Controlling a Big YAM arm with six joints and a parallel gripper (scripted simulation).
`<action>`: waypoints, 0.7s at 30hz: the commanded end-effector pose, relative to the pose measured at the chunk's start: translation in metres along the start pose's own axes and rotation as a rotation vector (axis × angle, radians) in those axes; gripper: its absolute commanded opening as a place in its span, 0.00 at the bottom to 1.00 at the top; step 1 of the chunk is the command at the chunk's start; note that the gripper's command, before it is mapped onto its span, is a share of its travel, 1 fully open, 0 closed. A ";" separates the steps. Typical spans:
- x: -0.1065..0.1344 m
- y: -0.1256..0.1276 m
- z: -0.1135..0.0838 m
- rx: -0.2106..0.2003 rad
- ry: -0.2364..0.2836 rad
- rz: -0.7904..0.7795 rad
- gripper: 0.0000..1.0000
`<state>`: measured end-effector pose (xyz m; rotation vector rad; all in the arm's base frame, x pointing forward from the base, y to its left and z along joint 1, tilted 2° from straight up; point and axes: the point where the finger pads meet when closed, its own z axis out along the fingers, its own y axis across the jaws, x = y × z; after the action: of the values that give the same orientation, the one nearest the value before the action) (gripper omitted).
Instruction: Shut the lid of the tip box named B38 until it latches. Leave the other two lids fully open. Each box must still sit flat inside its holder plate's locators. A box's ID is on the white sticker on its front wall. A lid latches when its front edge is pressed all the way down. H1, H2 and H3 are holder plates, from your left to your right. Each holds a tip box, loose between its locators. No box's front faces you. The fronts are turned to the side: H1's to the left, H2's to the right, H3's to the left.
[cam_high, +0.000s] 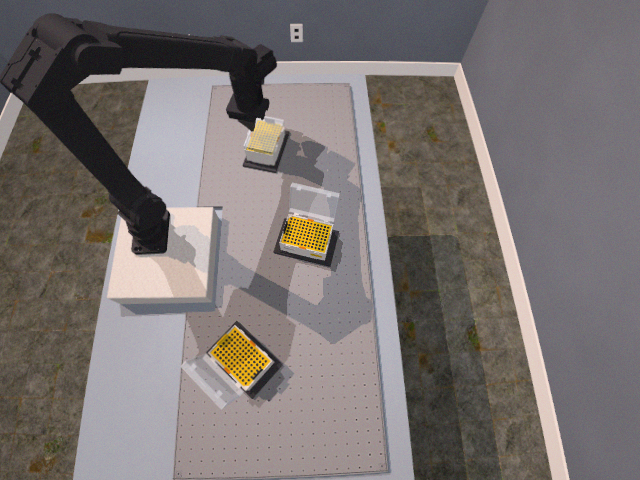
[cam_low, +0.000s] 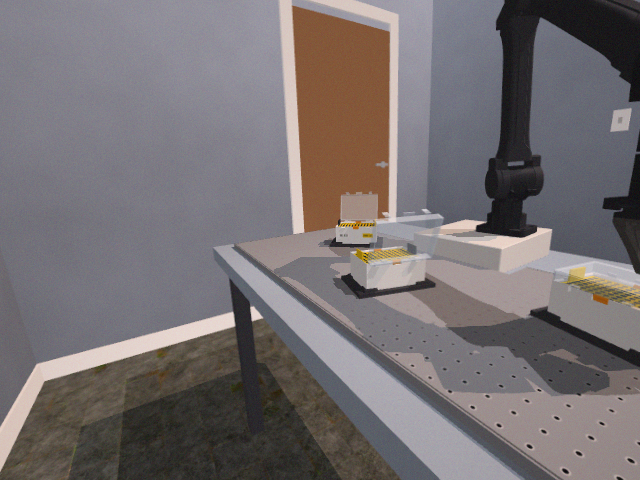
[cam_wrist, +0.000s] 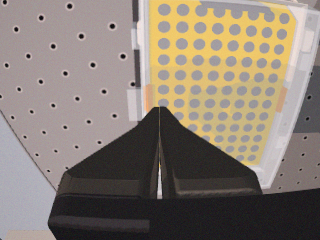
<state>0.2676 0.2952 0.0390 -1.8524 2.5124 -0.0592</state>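
Three white tip boxes with yellow racks sit on black holder plates on the perforated board (cam_high: 330, 413). The far box (cam_high: 264, 140) (cam_low: 589, 304) (cam_wrist: 220, 74) has its clear lid lying down over the rack. My gripper (cam_high: 253, 119) (cam_low: 631, 253) (cam_wrist: 159, 117) is shut with nothing between the fingers. Its tips hang over this lid's left side, and I cannot tell whether they touch it. The middle box (cam_high: 306, 235) (cam_low: 387, 268) has its lid (cam_high: 313, 198) standing open. The near box (cam_high: 240, 356) (cam_low: 355, 232) has its lid (cam_high: 211, 379) folded back open. The stickers are too small to read.
The arm's base stands on a white block (cam_high: 170, 258) (cam_low: 491, 248) at the board's left side. The arm reaches over the table to the far box. The table edge (cam_low: 330, 356) runs along the board's right side.
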 end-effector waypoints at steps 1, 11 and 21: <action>-0.002 -0.008 0.005 0.005 -0.003 0.020 0.00; 0.002 -0.006 0.011 0.001 0.005 0.019 0.00; 0.002 -0.006 0.014 0.001 0.005 0.017 0.00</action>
<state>0.2678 0.2953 0.0368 -1.8515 2.5116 -0.0591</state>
